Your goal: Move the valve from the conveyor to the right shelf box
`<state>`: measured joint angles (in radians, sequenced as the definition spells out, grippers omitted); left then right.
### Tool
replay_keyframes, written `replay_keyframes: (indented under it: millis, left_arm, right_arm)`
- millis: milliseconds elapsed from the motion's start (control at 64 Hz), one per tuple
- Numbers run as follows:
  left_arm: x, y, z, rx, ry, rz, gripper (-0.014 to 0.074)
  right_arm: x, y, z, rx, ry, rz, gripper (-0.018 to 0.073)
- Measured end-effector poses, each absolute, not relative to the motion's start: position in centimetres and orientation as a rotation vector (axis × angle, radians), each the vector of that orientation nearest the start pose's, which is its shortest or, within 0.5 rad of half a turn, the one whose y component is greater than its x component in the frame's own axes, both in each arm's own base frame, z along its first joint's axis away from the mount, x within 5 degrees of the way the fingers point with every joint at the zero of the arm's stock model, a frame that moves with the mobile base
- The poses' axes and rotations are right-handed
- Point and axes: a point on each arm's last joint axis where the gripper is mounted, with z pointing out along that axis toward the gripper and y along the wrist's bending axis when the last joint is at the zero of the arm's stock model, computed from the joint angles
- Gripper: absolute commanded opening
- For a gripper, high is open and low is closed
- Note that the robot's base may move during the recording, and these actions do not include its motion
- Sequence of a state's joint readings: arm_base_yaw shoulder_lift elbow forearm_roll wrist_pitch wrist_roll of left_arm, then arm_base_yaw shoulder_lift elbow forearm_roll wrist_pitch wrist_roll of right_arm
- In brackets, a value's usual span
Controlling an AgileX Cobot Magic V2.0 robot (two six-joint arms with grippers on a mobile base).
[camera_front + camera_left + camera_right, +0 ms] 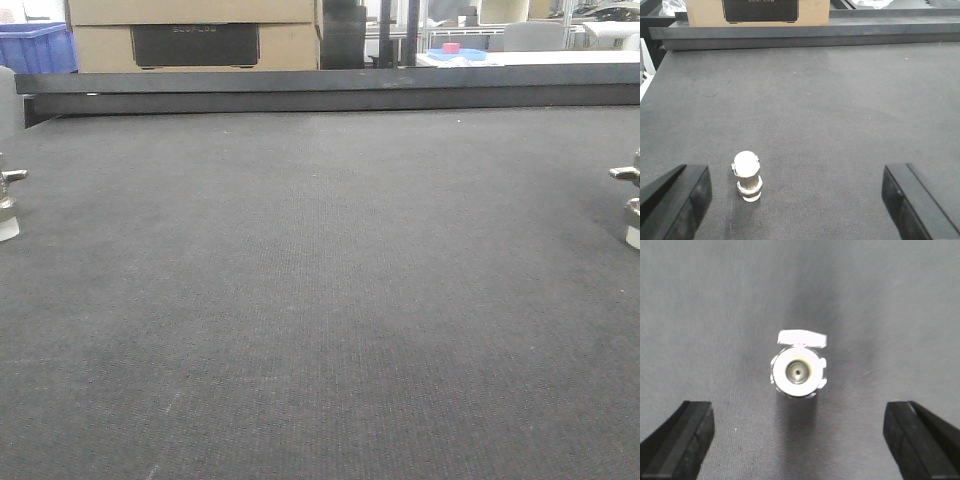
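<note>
Right claw (799, 440) is released: its two black fingers (677, 440) stand wide apart and grasp nothing. Between them, a little further ahead and touching neither one, the right valve (797, 371) stands upright on the conveyor (890, 300). It is seen straight from above as a pale metal ring with a small dark hole in the middle and a white tab on its far side. Left claw (796, 200) is also released and empty. The left valve (747, 175) stands upright on the conveyor between its fingers (675, 200), nearer to the finger at the picture's left but apart from it. In the front view the right valve (631, 210) and the left valve (8, 205) are cut by the side edges, well apart, and the dark grey woven conveyor (320, 300) stretches between them. Along its far edge runs a dark rail (330, 90). Behind the rail are a cardboard box (190, 30) with a black panel and a blue crate (35, 45).
</note>
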<state>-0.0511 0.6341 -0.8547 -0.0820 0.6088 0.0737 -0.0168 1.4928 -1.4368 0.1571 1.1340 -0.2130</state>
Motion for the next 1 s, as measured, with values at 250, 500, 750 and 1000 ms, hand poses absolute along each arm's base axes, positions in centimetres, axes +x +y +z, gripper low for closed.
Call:
replay_keyframes:
  millis: [250,500,750,1000]
  left_arm:
    - [11.4,-1.0,39.1,0.086,1.870,-0.075,0.0601]
    - [11.4,-1.0,39.1,0.086,1.872,-0.075,0.0601]
    - [11.4,-1.0,39.1,0.086,1.872,-0.075,0.0601]
    - [11.4,-1.0,39.1,0.086,1.872,-0.075,0.0601]
  right_arm:
    - [34.2,0.7,30.5,-0.229,2.797,0.164,0.0570]
    - [36.2,0.7,26.4,-0.236,2.902,0.182,0.0570]
    - [37.1,0.7,24.4,-0.238,2.935,0.186,0.0568]
    - [37.4,0.7,24.3,-0.231,2.914,0.183,0.0194]
